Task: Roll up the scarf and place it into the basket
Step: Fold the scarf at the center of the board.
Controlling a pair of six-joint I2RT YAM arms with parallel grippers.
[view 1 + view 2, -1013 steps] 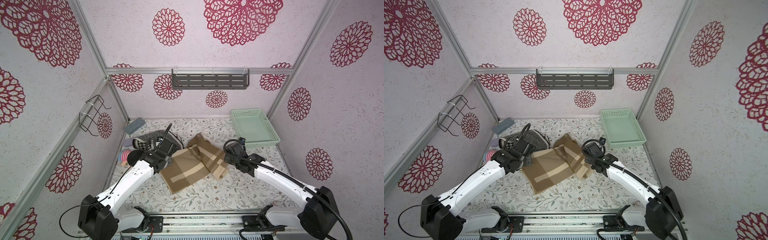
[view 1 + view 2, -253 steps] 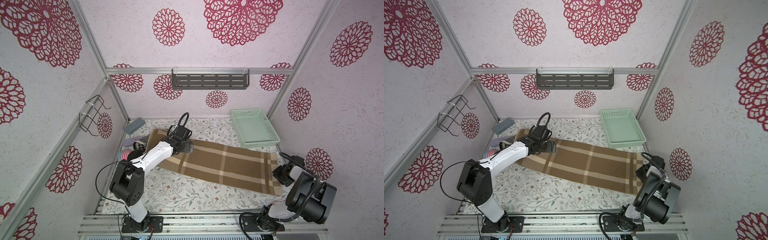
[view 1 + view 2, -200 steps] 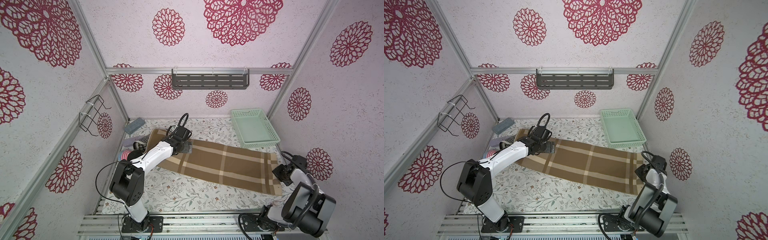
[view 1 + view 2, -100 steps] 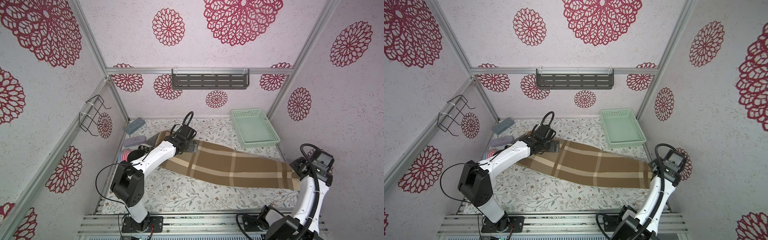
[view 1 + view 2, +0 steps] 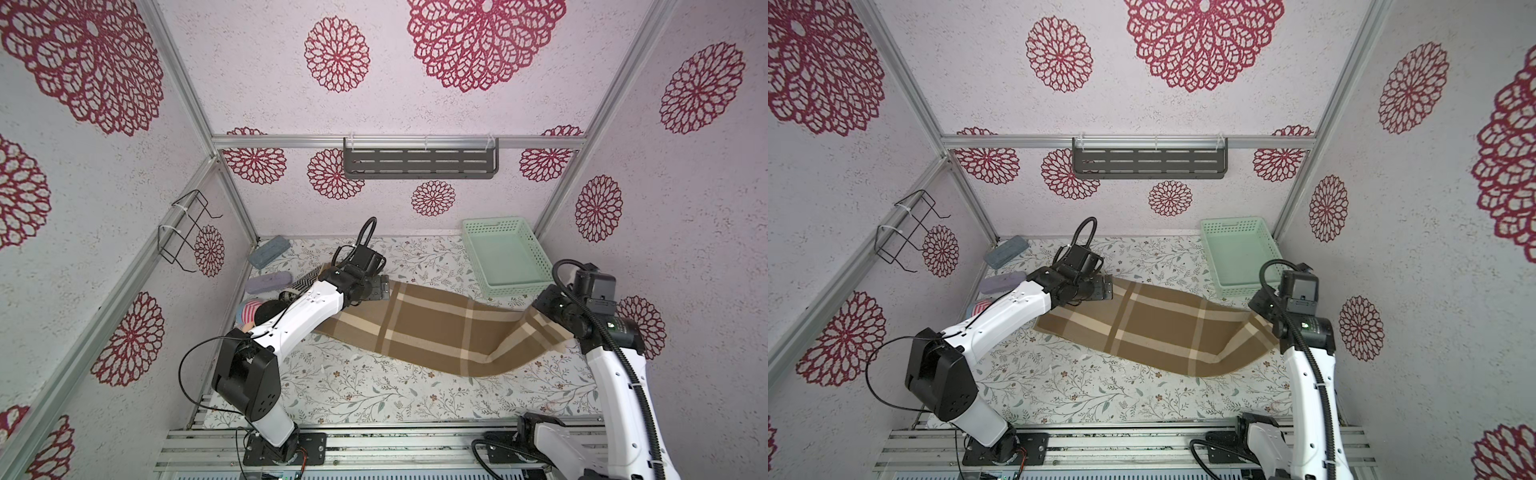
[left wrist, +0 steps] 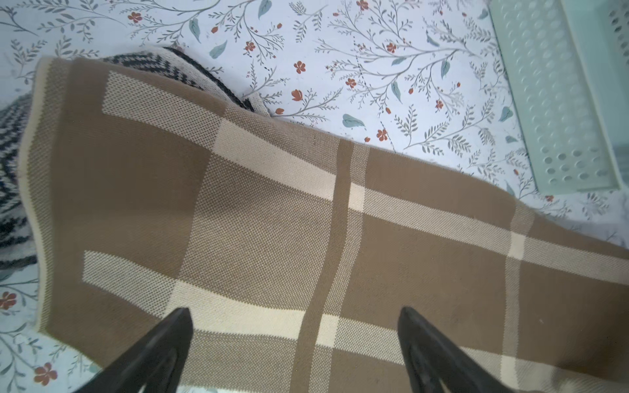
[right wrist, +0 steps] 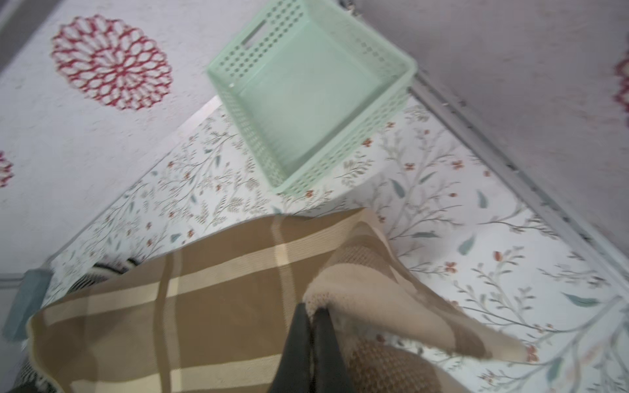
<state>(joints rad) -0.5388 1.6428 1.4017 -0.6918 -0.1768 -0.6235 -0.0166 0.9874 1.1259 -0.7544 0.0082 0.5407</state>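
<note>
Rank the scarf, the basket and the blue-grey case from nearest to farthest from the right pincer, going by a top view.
1. scarf: its end clamped in the right pincer.
2. basket: close behind, back right corner.
3. blue-grey case: far back left corner.

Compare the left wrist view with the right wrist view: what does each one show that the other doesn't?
Left wrist only: the left pincer, open wide over the scarf. Right wrist only: the right pincer shut on a lifted scarf end, the whole bare floor of the basket, and a wall's red flower print. Both: the plaid scarf, part of the basket, and the floral tabletop.
</note>
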